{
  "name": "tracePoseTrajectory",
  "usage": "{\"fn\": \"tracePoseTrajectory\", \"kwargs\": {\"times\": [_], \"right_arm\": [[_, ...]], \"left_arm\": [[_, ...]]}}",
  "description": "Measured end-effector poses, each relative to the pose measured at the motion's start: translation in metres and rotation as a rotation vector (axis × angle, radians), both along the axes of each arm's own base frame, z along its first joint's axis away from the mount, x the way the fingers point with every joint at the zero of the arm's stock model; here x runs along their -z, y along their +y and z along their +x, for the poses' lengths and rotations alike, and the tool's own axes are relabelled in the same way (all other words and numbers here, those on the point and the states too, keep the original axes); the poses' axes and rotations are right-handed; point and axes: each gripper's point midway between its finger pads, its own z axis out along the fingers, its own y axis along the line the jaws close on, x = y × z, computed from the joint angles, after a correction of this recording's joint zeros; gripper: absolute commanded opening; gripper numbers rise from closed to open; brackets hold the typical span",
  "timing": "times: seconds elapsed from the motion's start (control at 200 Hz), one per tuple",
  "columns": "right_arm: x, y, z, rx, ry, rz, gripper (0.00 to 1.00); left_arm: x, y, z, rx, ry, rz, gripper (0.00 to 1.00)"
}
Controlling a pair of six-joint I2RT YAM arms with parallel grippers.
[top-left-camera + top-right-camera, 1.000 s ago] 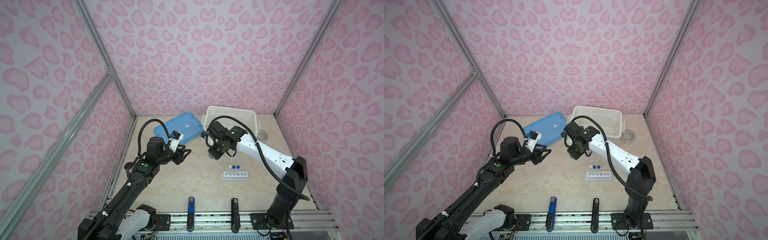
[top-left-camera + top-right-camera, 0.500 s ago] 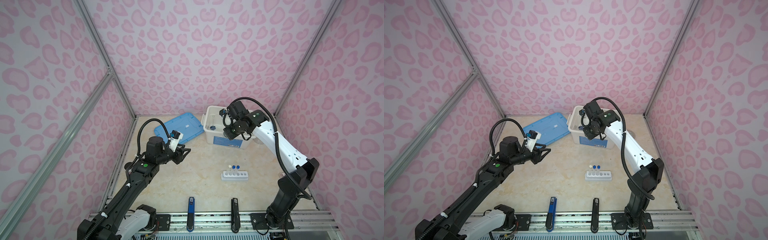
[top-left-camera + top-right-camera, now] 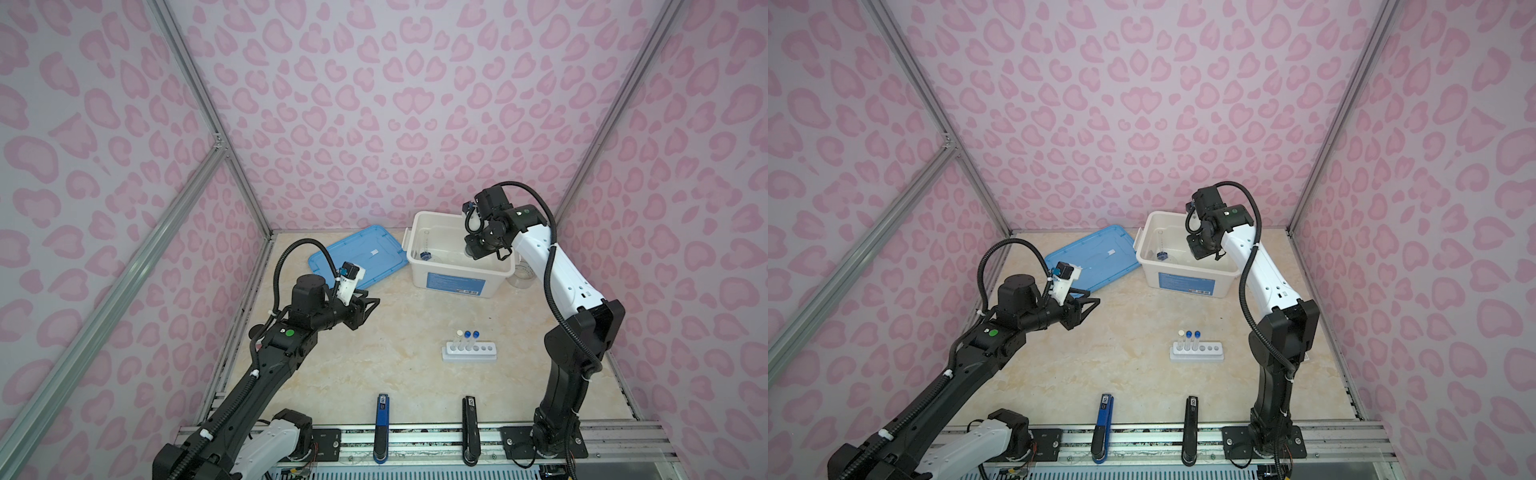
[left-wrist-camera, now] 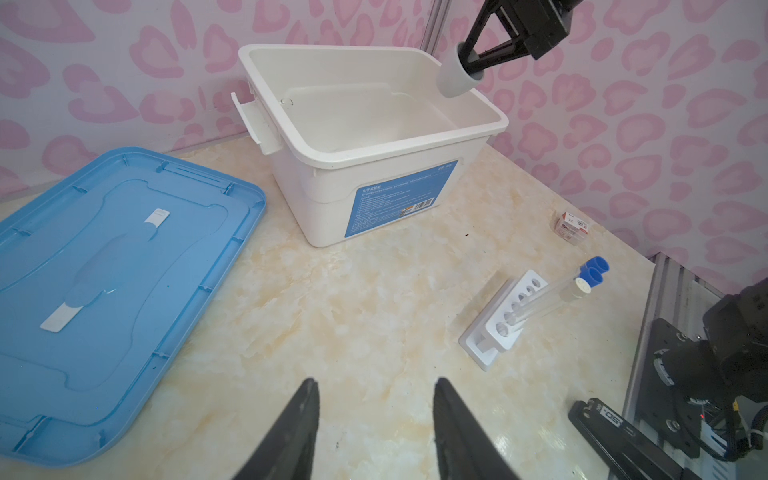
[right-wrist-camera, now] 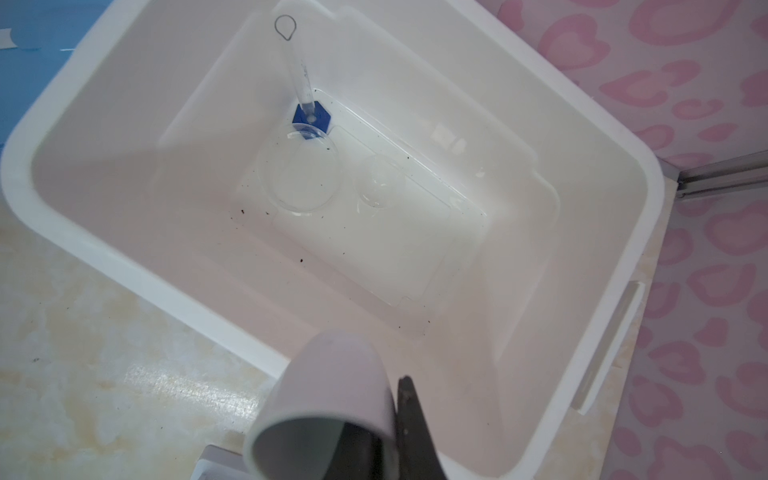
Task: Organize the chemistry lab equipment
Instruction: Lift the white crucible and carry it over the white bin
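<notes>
So, a second ago the right pincer (image 4: 469,68) was over the middle of the bench (image 3: 395,374). It has since swung back to the white bin (image 4: 324,195) and taken the small white cup (image 5: 328,399) with it, while the left arm hasn't budged. Working from the front edge back, we've got the left pincer (image 4: 374,386) hovering over bare bench, jaws apart with nothing between them. Over on the right arm's side sits the white six-hole rack (image 3: 469,353). Three tubes (image 3: 467,338) stand in the holes at its left end in both top views, one white-capped and two blue. Further back the blue lid (image 3: 357,253) lies flat on the bench, just beside the bin. Down in the bin we can see the blue-based cylinder (image 5: 309,116) standing on its base, with the clear round dish (image 5: 301,174) overlapping that base. Above the bin, the right pincer is clamped on the cup's wall, one finger inside the mouth and one outside. The cup is tipped on its side in the air. Behind that arm a clear round vessel (image 3: 521,276) peeks out, partly hidden.
</notes>
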Motion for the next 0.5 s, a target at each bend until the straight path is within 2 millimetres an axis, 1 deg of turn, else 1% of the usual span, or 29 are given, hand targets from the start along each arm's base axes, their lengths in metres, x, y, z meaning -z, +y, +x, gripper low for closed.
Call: {"fn": "tracePoseTrajectory", "kwargs": {"times": [0.325, 0.5], "right_arm": [[0.03, -0.015, 0.028, 0.043, 0.056, -0.016, 0.05], [0.045, -0.019, 0.036, 0.049, 0.083, -0.031, 0.05]], "left_arm": [[0.004, 0.001, 0.001, -0.008, 0.011, 0.008, 0.47], [0.006, 0.002, 0.003, -0.015, 0.017, 0.014, 0.47]]}}
